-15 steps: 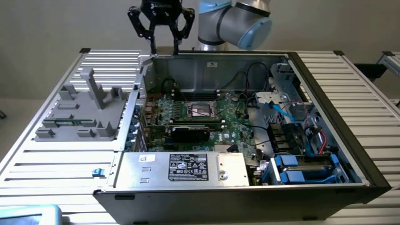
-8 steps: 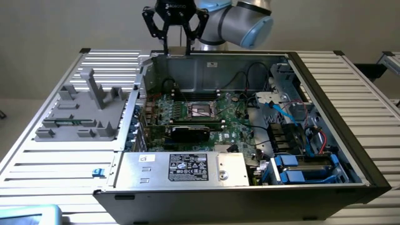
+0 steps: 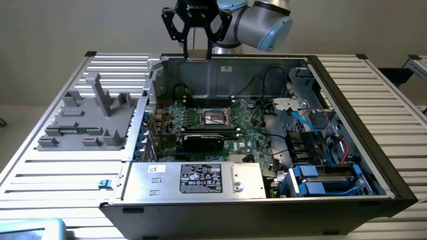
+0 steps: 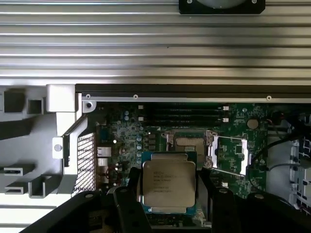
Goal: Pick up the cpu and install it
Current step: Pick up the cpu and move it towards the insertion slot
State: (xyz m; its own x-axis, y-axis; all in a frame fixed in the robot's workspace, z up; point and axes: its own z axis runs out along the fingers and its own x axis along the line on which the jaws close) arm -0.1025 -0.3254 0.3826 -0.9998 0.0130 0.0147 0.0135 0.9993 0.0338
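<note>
Jaws: clamped on the cpu point(image 4: 168, 184), pressing on two opposite sides.
Cpu: held flat with its shiny top up, in the air over the green board, near the case wall point(image 3: 233, 75) that is far from the big silver box point(image 3: 193, 179).
Socket point(image 3: 215, 117): open and lower down, in the middle of the green board point(image 3: 250, 131), between that wall and the box.
Bench point(image 3: 373, 100): carries the case.

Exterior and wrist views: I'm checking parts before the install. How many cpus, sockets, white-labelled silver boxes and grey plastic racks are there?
cpu: 1
socket: 1
silver box: 1
grey plastic rack: 1
Total: 4
</note>
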